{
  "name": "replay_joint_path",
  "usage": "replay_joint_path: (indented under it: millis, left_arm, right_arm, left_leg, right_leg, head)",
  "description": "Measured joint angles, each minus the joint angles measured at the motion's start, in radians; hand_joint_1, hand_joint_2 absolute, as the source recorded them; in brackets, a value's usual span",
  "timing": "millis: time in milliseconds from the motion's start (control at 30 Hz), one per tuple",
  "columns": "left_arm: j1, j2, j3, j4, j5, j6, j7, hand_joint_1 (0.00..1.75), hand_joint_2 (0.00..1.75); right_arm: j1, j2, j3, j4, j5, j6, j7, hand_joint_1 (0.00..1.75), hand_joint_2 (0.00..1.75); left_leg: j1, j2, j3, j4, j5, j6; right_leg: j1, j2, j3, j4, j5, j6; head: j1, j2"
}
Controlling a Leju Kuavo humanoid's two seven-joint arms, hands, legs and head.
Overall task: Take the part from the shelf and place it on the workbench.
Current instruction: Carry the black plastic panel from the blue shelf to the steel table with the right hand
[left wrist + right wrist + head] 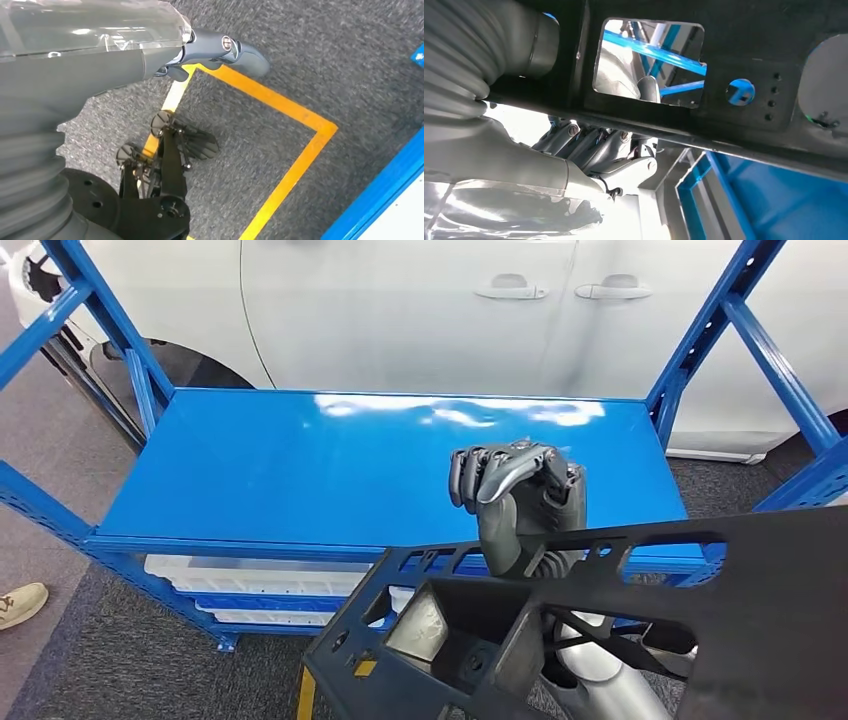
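While the right hand (520, 502) rises with fingers curled inward on nothing, the black part (600, 630) hangs on its forearm, below the wrist, before the blue shelf (300, 470). Left hand (220, 50): grip undeterminable.

Right robot hand (515, 502) raised, fingers curled into a fist; left robot hand (220, 50) hanging, state unclear

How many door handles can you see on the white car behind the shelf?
2. Both sit side by side on the white car: the left door handle and the right door handle, above the blue shelf. Others may lie outside the picture.
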Motion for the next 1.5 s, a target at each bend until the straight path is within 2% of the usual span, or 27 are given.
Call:
replay_joint_path:
  millis: [67, 100, 200, 233, 267, 300, 367, 433, 467, 533, 567, 633, 700, 733, 800, 867, 933, 1000, 1067, 1133, 1200, 1233, 1267, 1300, 1367, 1433, 1500]
  left_arm:
    - [0.001, 0.0, 0.003, 0.0, 0.002, 0.004, 0.003, 0.0, 1.75]
    - [0.001, -0.001, 0.004, 0.0, 0.003, 0.006, 0.004, 0.0, 1.75]
    - [0.001, -0.003, 0.006, 0.0, 0.007, 0.016, 0.006, 0.0, 1.75]
    - [0.001, -0.003, 0.008, 0.0, 0.008, 0.018, 0.006, 0.0, 1.75]
    - [0.001, -0.003, 0.01, 0.0, 0.009, 0.02, 0.007, 0.0, 1.75]
    - [0.001, -0.004, 0.011, 0.0, 0.01, 0.021, 0.008, 0.0, 1.75]
    - [-0.001, -0.004, 0.013, 0.0, 0.012, 0.022, 0.01, 0.0, 1.75]
    - [-0.003, -0.004, 0.015, 0.0, 0.013, 0.021, 0.013, 0.0, 1.75]
    - [-0.004, -0.004, 0.016, 0.0, 0.013, 0.02, 0.015, 0.0, 1.75]
    - [-0.004, -0.004, 0.018, 0.0, 0.011, 0.019, 0.018, 0.0, 1.75]
    - [-0.004, -0.004, 0.018, 0.0, 0.01, 0.019, 0.02, 0.0, 1.75]
    - [-0.005, -0.005, 0.019, 0.0, 0.008, 0.019, 0.022, 0.0, 1.75]
    - [-0.005, -0.004, 0.019, 0.0, 0.007, 0.019, 0.023, 0.0, 1.75]
    - [-0.005, -0.004, 0.019, 0.0, 0.006, 0.019, 0.023, 0.0, 1.75]
    - [-0.004, -0.005, 0.019, 0.0, 0.006, 0.019, 0.023, 0.0, 1.75]
    - [-0.004, -0.005, 0.019, 0.0, 0.005, 0.019, 0.024, 0.0, 1.75]
    - [-0.005, -0.006, 0.019, 0.0, 0.003, 0.019, 0.024, 0.0, 1.75]
    - [-0.005, -0.006, 0.02, 0.0, 0.001, 0.019, 0.024, 0.0, 1.75]
    - [-0.003, -0.006, 0.02, 0.0, 0.0, 0.02, 0.025, 0.0, 1.75]
    - [-0.002, -0.006, 0.02, 0.0, -0.001, 0.021, 0.028, 0.0, 1.75]
    - [-0.002, -0.006, 0.02, 0.0, -0.003, 0.024, 0.033, 0.0, 1.75]
    - [-0.002, -0.006, 0.021, 0.0, -0.003, 0.023, 0.039, 0.0, 1.75]
    - [-0.002, -0.006, 0.021, 0.0, -0.001, 0.02, 0.048, 0.0, 1.75]
    - [-0.002, -0.006, 0.023, 0.0, 0.002, 0.014, 0.059, 0.0, 1.75]
    - [-0.003, -0.006, 0.029, 0.0, 0.012, -0.005, 0.084, 0.0, 1.75]
    - [-0.004, -0.005, 0.034, 0.0, 0.023, -0.025, 0.1, 0.0, 1.75]
    - [-0.002, -0.005, 0.04, -0.001, 0.032, -0.045, 0.109, 0.0, 1.75]
  right_arm:
    - [-0.002, 0.0, 0.006, 0.0, 0.0, -0.004, -0.002, 1.75, 1.75]
    - [-0.002, 0.001, 0.009, 0.0, 0.0, -0.006, -0.003, 1.75, 1.75]
    - [-0.003, 0.002, 0.014, 0.003, -0.012, 0.003, -0.004, 1.75, 1.75]
    - [-0.003, 0.002, 0.015, 0.004, -0.023, 0.011, -0.003, 1.75, 1.75]
    - [-0.003, 0.002, 0.015, 0.006, -0.037, 0.022, -0.002, 1.75, 1.75]
    - [-0.004, 0.002, 0.015, 0.006, -0.052, 0.035, 0.0, 1.75, 1.75]
    - [-0.006, 0.001, 0.015, 0.007, -0.078, 0.06, 0.006, 1.75, 1.75]
    - [-0.014, 0.001, 0.015, 0.007, -0.089, 0.08, 0.007, 1.75, 1.75]
    - [-0.021, 0.0, 0.015, 0.007, -0.09, 0.089, 0.007, 1.75, 1.75]
    - [-0.037, -0.002, 0.015, 0.01, -0.093, 0.105, 0.006, 1.75, 1.75]
    - [-0.046, -0.005, 0.015, 0.012, -0.097, 0.111, 0.007, 1.75, 1.75]
    - [-0.063, -0.011, 0.015, 0.019, -0.108, 0.115, 0.012, 1.75, 1.75]
    - [-0.077, -0.016, 0.015, 0.027, -0.118, 0.115, 0.016, 1.75, 1.75]
    - [-0.082, -0.019, 0.015, 0.031, -0.121, 0.115, 0.017, 1.75, 1.75]
    - [-0.088, -0.022, 0.015, 0.038, -0.123, 0.115, 0.017, 1.75, 1.75]
    - [-0.097, -0.024, 0.015, 0.044, -0.124, 0.114, 0.018, 1.75, 1.75]
    - [-0.107, -0.024, 0.015, 0.047, -0.126, 0.108, 0.019, 1.75, 1.75]
    - [-0.118, -0.026, 0.017, 0.048, -0.135, 0.094, 0.02, 1.75, 1.75]
    - [-0.129, -0.029, 0.019, 0.051, -0.15, 0.079, 0.021, 1.75, 1.75]
    - [-0.14, -0.032, 0.023, 0.055, -0.16, 0.07, 0.021, 1.75, 1.75]
    - [-0.147, -0.035, 0.028, 0.057, -0.164, 0.059, 0.021, 1.75, 1.75]
    - [-0.149, -0.037, 0.031, 0.059, -0.166, 0.052, 0.02, 1.75, 1.75]
    - [-0.151, -0.041, 0.034, 0.061, -0.17, 0.044, 0.018, 1.75, 1.75]
    - [-0.153, -0.045, 0.036, 0.064, -0.175, 0.038, 0.015, 1.75, 1.75]
    - [-0.154, -0.054, 0.038, 0.071, -0.184, 0.033, 0.002, 1.75, 1.75]
    - [-0.147, -0.061, 0.039, 0.075, -0.188, 0.042, -0.02, 1.75, 1.75]
    - [-0.133, -0.066, 0.042, 0.081, -0.18, 0.06, -0.039, 1.75, 1.75]
  left_leg:
    - [0.001, -0.001, -0.01, 0.01, -0.013, -0.01]
    - [0.002, -0.001, -0.021, 0.037, -0.044, -0.014]
    - [0.004, 0.0, -0.074, 0.217, -0.181, -0.022]
    - [0.004, 0.0, -0.081, 0.269, -0.199, -0.024]
    - [0.004, 0.0, -0.074, 0.292, -0.197, -0.025]
    - [0.004, 0.0, -0.048, 0.277, -0.177, -0.024]
    - [0.004, 0.0, 0.054, 0.153, -0.138, -0.017]
    - [-0.001, -0.002, 0.14, 0.024, -0.136, -0.005]
    - [-0.005, -0.002, 0.156, -0.008, -0.141, 0.001]
    - [-0.008, -0.001, 0.147, -0.019, -0.129, 0.016]
    - [-0.007, 0.001, 0.138, -0.021, -0.119, 0.024]
    - [-0.004, 0.007, 0.116, -0.025, -0.094, 0.04]
    - [-0.005, 0.009, 0.085, -0.024, -0.069, 0.046]
    - [-0.006, 0.009, 0.069, -0.022, -0.058, 0.045]
    - [-0.005, 0.009, 0.037, -0.018, -0.036, 0.043]
    - [-0.005, 0.009, 0.009, -0.011, -0.018, 0.037]
    - [-0.007, 0.008, -0.007, -0.004, -0.003, 0.028]
    - [-0.007, 0.007, -0.01, -0.006, 0.013, 0.016]
    - [-0.006, 0.005, -0.015, -0.007, 0.018, 0.005]
    - [-0.003, 0.003, -0.036, 0.04, -0.044, -0.004]
    - [0.001, 0.003, -0.067, 0.16, -0.15, -0.012]
    - [0.002, 0.003, -0.077, 0.225, -0.18, -0.016]
    - [0.003, 0.003, -0.078, 0.271, -0.186, -0.019]
    - [0.004, 0.003, -0.065, 0.287, -0.169, -0.022]
    - [0.007, 0.003, 0.015, 0.215, -0.119, -0.022]
    - [0.006, 0.002, 0.126, 0.069, -0.132, -0.016]
    - [0.0, 0.001, 0.177, -0.015, -0.162, -0.002]
  right_leg:
    - [-0.003, -0.003, -0.012, -0.006, 0.015, -0.017]
    - [-0.005, -0.006, -0.02, -0.009, 0.026, -0.026]
    - [-0.001, -0.009, -0.055, -0.01, 0.056, -0.039]
    - [0.001, -0.01, -0.068, -0.009, 0.065, -0.039]
    - [0.003, -0.01, -0.081, -0.008, 0.074, -0.039]
    - [0.005, -0.01, -0.093, -0.007, 0.083, -0.037]
    - [0.007, -0.01, -0.114, -0.003, 0.099, -0.032]
    - [0.009, -0.01, -0.126, 0.002, 0.113, -0.022]
    - [0.009, -0.011, -0.129, 0.002, 0.12, -0.016]
    - [0.006, -0.01, -0.135, 0.001, 0.134, -0.003]
    - [0.004, -0.009, -0.143, 0.008, 0.124, 0.003]
    - [0.0, -0.007, -0.173, 0.073, 0.05, 0.014]
    - [-0.004, -0.006, -0.212, 0.206, -0.046, 0.024]
    - [-0.006, -0.006, -0.222, 0.264, -0.069, 0.028]
    - [-0.008, -0.006, -0.195, 0.29, -0.049, 0.032]
    - [-0.009, -0.006, -0.098, 0.177, -0.003, 0.028]
    - [-0.005, -0.006, -0.001, 0.037, -0.005, 0.016]
    - [0.002, -0.005, 0.026, -0.015, -0.015, 0.001]
    - [-0.001, -0.007, 0.015, -0.02, 0.007, -0.015]
    - [-0.006, -0.011, -0.006, -0.028, 0.034, -0.032]
    - [-0.003, -0.012, -0.036, -0.028, 0.06, -0.038]
    - [-0.002, -0.012, -0.053, -0.026, 0.072, -0.038]
    - [-0.001, -0.013, -0.07, -0.024, 0.084, -0.036]
    - [-0.001, -0.013, -0.088, -0.02, 0.096, -0.034]
    - [-0.001, -0.013, -0.121, -0.012, 0.115, -0.027]
    - [0.001, -0.012, -0.143, -0.002, 0.128, -0.017]
    - [0.001, -0.013, -0.15, 0.002, 0.141, -0.003]
  head:
    - [0.0, 0.0]
    - [0.0, 0.0]
    - [0.0, 0.0]
    - [0.0, 0.0]
    - [0.0, 0.0]
    - [0.0, 0.0]
    - [0.0, 0.0]
    - [0.0, 0.0]
    - [0.0, 0.0]
    - [0.0, 0.0]
    - [0.0, 0.0]
    - [0.0, 0.0]
    - [0.0, 0.0]
    - [0.0, 0.0]
    - [0.0, 0.0]
    - [0.0, 0.0]
    - [0.0, 0.0]
    - [0.0, 0.0]
    - [0.0, 0.0]
    - [0.0, 0.0]
    - [0.0, 0.0]
    - [0.0, 0.0]
    - [0.0, 0.0]
    - [0.0, 0.0]
    - [0.0, 0.0]
    - [0.0, 0.0]
    - [0.0, 0.0]
